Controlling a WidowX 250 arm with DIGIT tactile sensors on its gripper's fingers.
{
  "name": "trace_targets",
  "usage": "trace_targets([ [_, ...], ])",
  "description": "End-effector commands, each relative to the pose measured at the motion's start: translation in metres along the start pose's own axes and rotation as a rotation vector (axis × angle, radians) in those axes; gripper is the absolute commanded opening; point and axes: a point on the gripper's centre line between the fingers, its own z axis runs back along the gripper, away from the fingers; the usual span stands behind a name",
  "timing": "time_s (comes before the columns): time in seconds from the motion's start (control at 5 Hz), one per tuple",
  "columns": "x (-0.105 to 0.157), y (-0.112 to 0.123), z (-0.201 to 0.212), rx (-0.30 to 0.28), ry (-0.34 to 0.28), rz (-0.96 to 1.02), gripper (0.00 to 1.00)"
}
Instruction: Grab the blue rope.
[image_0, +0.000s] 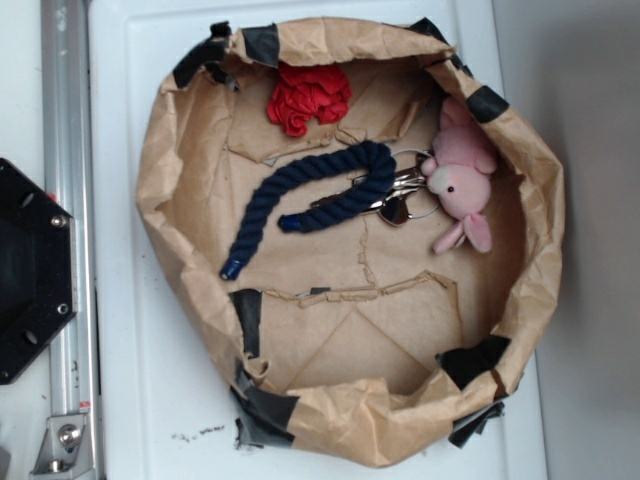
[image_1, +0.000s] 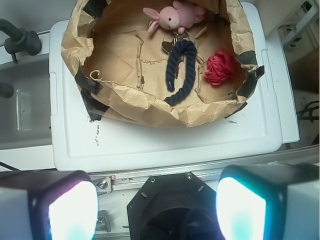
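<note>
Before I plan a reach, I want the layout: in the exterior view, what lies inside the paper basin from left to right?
Blue rope → bunch of keys, partly under the rope's bend → pink plush toy. The red fabric bundle sits above the rope's span, so it is left out.

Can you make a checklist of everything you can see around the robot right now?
Surface: white lid, a few dark specks near the front edge.
Job's things: blue rope, bent in a hook shape, lying inside the paper bowl; its bend rests on the keys.
Clutter: red cloth at the bowl's back, pink bunny beside the keys.
Tool: tool open, holding nothing, far back from the bowl.
Cables: dark cables at the right edge of the wrist view.
Surroundings: metal rail and black robot base beside the lid.
</note>
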Motion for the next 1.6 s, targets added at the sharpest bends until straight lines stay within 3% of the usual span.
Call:
trace_targets([
  [0.0, 0.0, 0.0, 0.0, 0.0, 0.0, 0.0, 1.0],
  [0.4, 0.093, 0.022, -0.088, 0.03, -0.079, -0.051, 1.0],
  [0.6, 0.127, 0.035, -0.126, 0.079, -0.033, -0.031, 1.0],
  [0.8, 0.147, 0.037, -0.172, 0.071, 0.065, -0.052, 1.0],
  [1.0, 0.148, 0.026, -0.208, 0.127, 0.151, -0.102, 1.0],
  [1.2, 0.124, 0.038, -0.229, 0.172, 0.24, -0.109, 1.0],
  [1.4, 0.104, 0.063, -0.249, 0.165, 0.266, -0.025, 1.0],
])
